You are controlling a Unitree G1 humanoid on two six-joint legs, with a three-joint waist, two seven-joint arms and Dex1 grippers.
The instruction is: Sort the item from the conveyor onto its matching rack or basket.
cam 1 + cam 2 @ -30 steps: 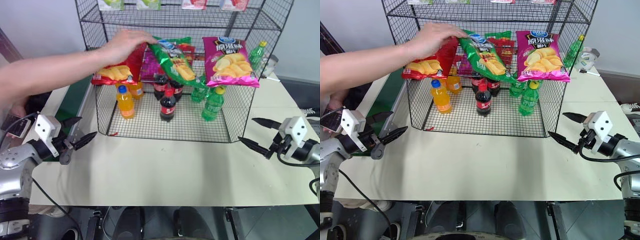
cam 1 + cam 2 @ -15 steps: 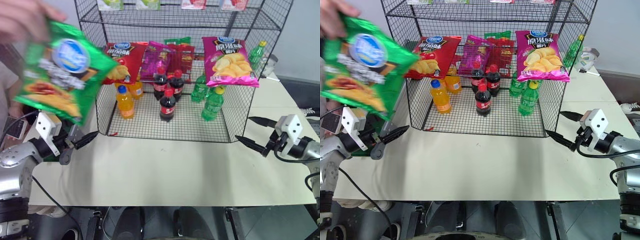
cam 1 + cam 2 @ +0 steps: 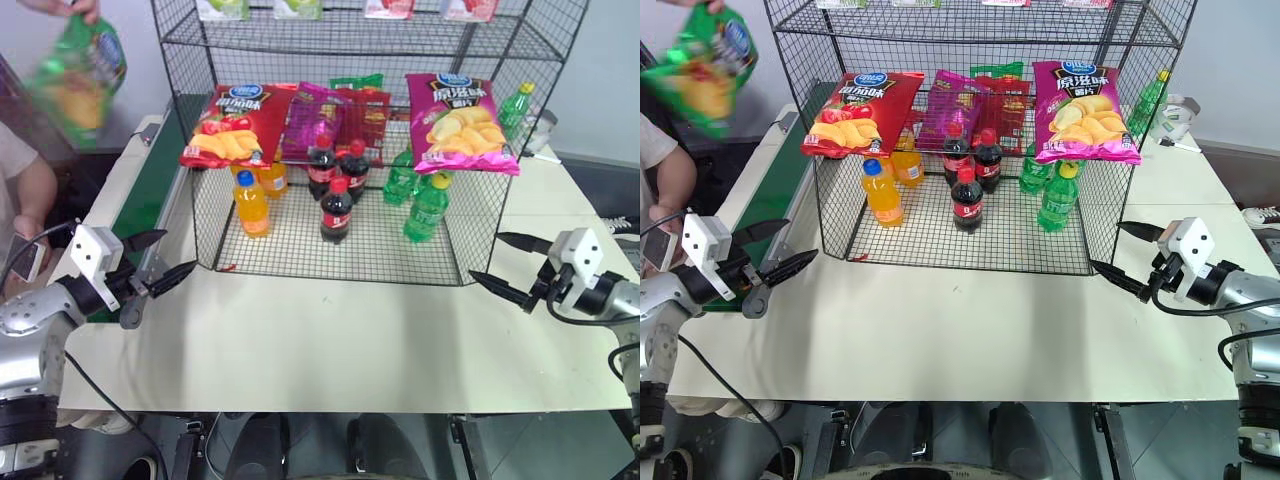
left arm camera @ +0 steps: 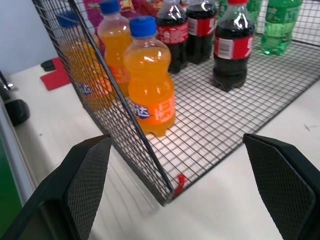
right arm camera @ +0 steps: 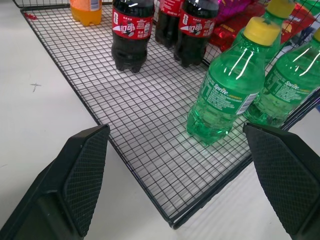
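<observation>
In the upper left of the frame a person's hand [image 3: 72, 8] holds the green crisp bag [image 3: 76, 75] in the air, above the far end of the conveyor [image 3: 140, 205] and well apart from both grippers. The bag is blurred, its round blue logo just readable. Below it, at the lower left, the left gripper [image 3: 158, 262] hovers over the pale desk [image 3: 330, 340] beside the conveyor rail, its jaws spread wide and empty — the green bag is far up and to the left of them.

In the middle stands the black wire rack [image 3: 450, 240]. On its lower shelf are three orange soda bottles [image 3: 251, 203], three cola bottles [image 3: 336, 210] and green Sprite bottles [image 3: 426, 208]. Above them a red crisp bag [image 3: 232, 125] lies at the left, a small magenta bag [image 3: 312, 122] and another red bag behind it, and a large magenta crisp bag [image 3: 458, 122] at the right.

At the lower right the right gripper [image 3: 510, 266] hovers over the desk near the rack's front corner, jaws wide and empty — the whole width of the rack lies between it and the green bag.
</observation>
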